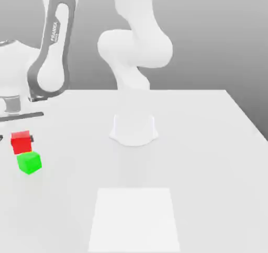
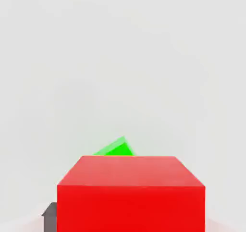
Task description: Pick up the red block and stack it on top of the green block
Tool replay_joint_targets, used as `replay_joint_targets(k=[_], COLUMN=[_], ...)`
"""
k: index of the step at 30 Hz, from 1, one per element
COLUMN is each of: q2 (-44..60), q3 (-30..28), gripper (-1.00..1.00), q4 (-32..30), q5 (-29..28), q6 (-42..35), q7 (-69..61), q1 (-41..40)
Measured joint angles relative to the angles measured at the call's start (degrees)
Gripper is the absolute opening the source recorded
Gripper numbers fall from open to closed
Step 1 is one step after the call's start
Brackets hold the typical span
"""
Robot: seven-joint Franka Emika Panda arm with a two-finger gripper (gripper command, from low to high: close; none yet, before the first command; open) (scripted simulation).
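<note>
Red block (image 2: 130,192) between closed jaws, just above green block (image 1: 29,162), near white table's (image 1: 209,157) edge

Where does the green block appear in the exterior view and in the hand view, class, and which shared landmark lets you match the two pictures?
Exterior view: the green block sits on the white table near the exterior view's left edge, just below the red block.
Hand view: a green corner peeks out beyond the red block.
Shared landmark: the red block, right next to the green one in both.
</note>
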Motion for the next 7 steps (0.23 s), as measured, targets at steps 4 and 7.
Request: replay_joint_targets(k=[4,7], q2=[2.6,3.9], q3=[1.8,2.7], gripper=[-1.0,1.0], q4=[0.1,0.2], q5=[3.8,5.5], q6=[1.6,2.4], q7=[-2.8,-4.0], q1=[-0.9,-1.4])
